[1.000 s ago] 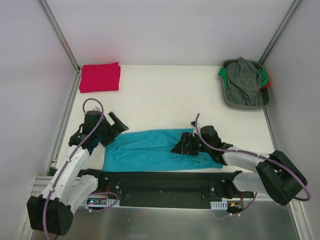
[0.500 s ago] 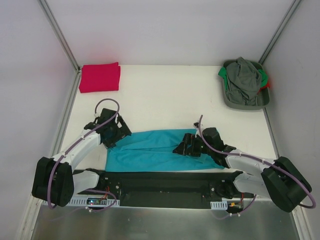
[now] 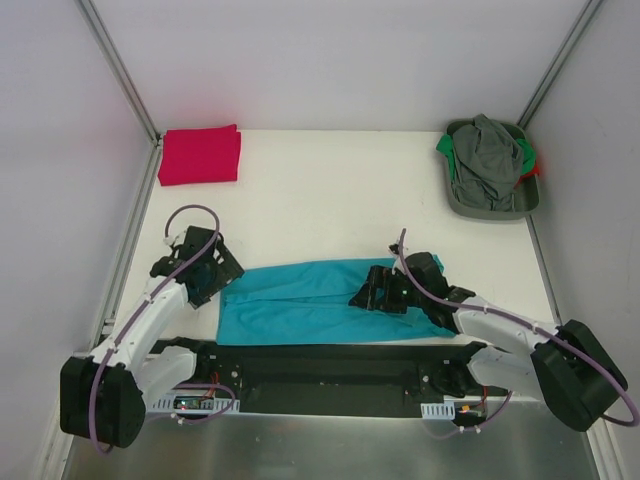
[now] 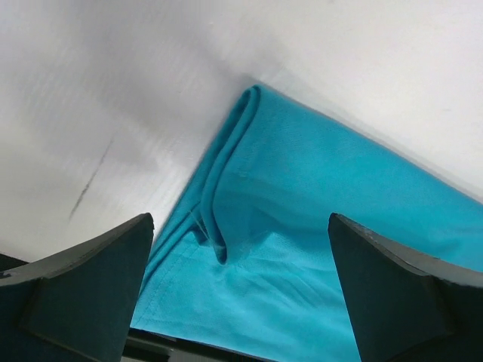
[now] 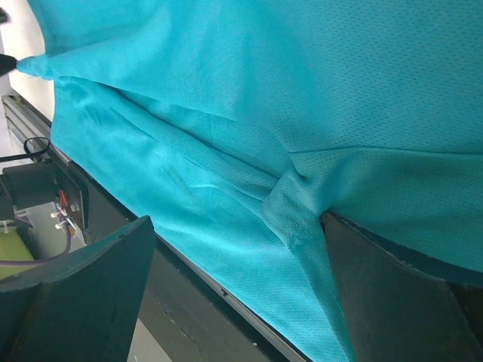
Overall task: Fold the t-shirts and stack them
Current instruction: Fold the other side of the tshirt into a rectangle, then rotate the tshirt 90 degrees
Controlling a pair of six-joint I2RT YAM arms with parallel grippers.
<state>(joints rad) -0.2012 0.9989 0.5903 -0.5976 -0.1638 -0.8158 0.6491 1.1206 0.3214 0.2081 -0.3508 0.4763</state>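
Red shirt (image 3: 200,155) sits folded far-left, teal shirt (image 3: 310,300) lies half-folded at the counter's (image 3: 330,200) near edge, left pincer (image 3: 218,272) and right pincer (image 3: 372,293) gape empty over its ends, so more folding and stacking remain.

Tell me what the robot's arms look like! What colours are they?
The left arm and right arm have white tube-like links with chunky black joints. A thin purple cable loops along each one. The left gripper and right gripper are black, each with two dark wedge-shaped fingers.
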